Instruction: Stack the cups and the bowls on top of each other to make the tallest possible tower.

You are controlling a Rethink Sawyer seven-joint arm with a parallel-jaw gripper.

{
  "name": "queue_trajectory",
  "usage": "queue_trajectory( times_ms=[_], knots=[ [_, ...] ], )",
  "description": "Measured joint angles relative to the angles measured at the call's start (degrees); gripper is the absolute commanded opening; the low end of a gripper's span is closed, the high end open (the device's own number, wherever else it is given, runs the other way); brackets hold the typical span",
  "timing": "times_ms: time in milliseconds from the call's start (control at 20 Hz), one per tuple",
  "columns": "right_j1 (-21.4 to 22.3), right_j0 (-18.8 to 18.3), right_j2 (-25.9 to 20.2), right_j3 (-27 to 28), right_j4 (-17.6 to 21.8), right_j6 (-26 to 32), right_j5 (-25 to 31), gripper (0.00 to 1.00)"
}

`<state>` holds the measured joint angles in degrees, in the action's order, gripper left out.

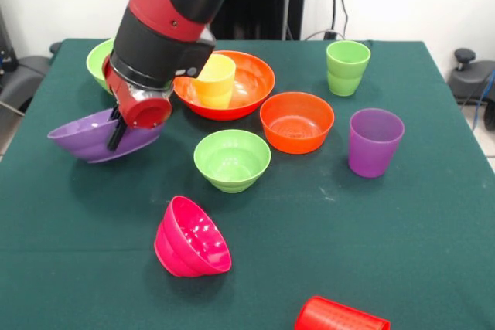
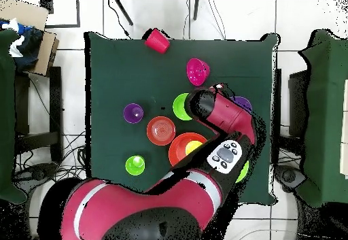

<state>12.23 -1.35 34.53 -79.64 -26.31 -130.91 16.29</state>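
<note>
My gripper (image 1: 117,130) is shut on the near rim of the large purple bowl (image 1: 91,138), which hangs tilted just above the cloth at the left. In the overhead view the arm hides most of that purple bowl (image 2: 243,104). A yellow cup (image 1: 215,80) stands inside the large orange bowl (image 1: 249,86). Upright and apart stand the small orange bowl (image 1: 297,121), the small lime green bowl (image 1: 232,160), the purple cup (image 1: 375,142) and the light green cup (image 1: 347,67). The magenta bowl (image 1: 191,239) lies on its side. A red cup (image 1: 340,317) lies at the near edge.
A large lime green bowl (image 1: 99,63) sits at the far left, half hidden behind the arm. The green tablecloth (image 1: 433,222) drops off at its right and near edges. Chairs or stands with green covers (image 2: 326,115) flank the table in the overhead view.
</note>
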Motion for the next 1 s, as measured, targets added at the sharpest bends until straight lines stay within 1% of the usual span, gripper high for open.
queue_trajectory(
  times_ms=[450,850,1000],
  knots=[
    [2.11,-0.26,0.00,-0.73,1.83,0.00,0.66,0.00],
    [4.90,-1.39,-0.32,-1.52,3.75,0.00,3.85,0.00],
    [7.02,-1.98,-0.41,-2.38,4.74,0.00,6.64,0.00]
  ],
)
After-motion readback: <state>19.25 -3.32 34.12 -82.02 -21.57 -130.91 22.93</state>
